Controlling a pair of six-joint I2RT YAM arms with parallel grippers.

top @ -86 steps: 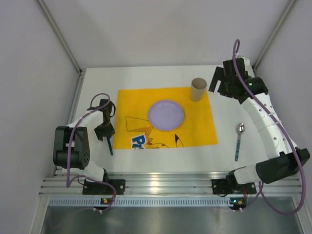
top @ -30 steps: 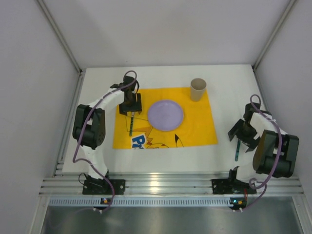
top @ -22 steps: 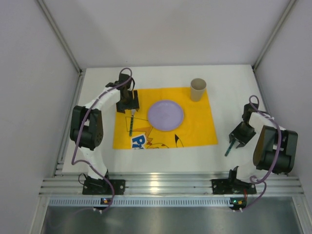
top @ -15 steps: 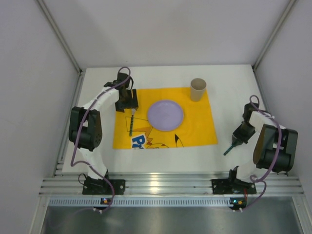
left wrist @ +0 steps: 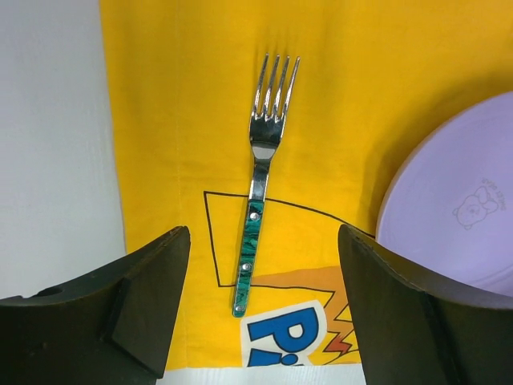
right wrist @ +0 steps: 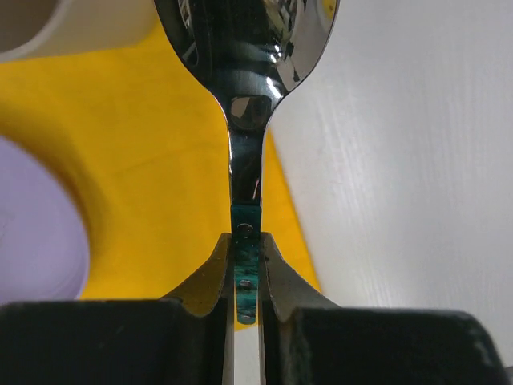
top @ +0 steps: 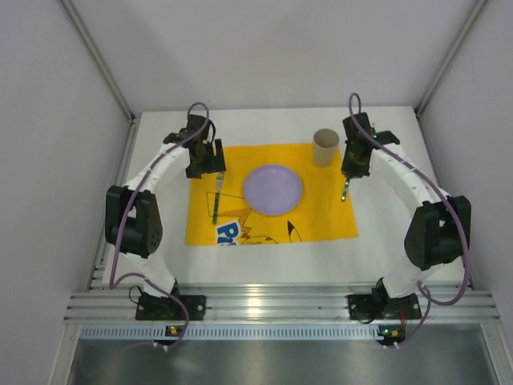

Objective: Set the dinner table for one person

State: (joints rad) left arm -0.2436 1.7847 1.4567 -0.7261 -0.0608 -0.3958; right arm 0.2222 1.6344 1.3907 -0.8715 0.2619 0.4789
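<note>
On the white dinner table (top: 401, 241) lies a yellow printed cloth (top: 321, 216) with a lilac plate (top: 272, 189) at its middle. A green-handled fork (top: 216, 200) (left wrist: 260, 176) rests on the cloth left of the plate, tines pointing away. My left gripper (top: 205, 167) (left wrist: 263, 265) hovers open above the fork, touching nothing. My right gripper (top: 350, 170) (right wrist: 245, 257) is shut on the green handle of a spoon (top: 345, 189) (right wrist: 248, 48), held over the cloth's right edge beside the beige cup (top: 325, 147).
The cup (right wrist: 48, 24) stands at the cloth's far right corner, close to the spoon's bowl. The plate's rim (right wrist: 32, 233) shows left of the right gripper. A ribbed aluminium rail (top: 264, 303) runs along the near edge. Grey walls enclose three sides.
My right gripper shut on the spoon at the table's right side and carried it to the cloth's right edge by the cup. My left gripper drew back from the fork, which stays put.
</note>
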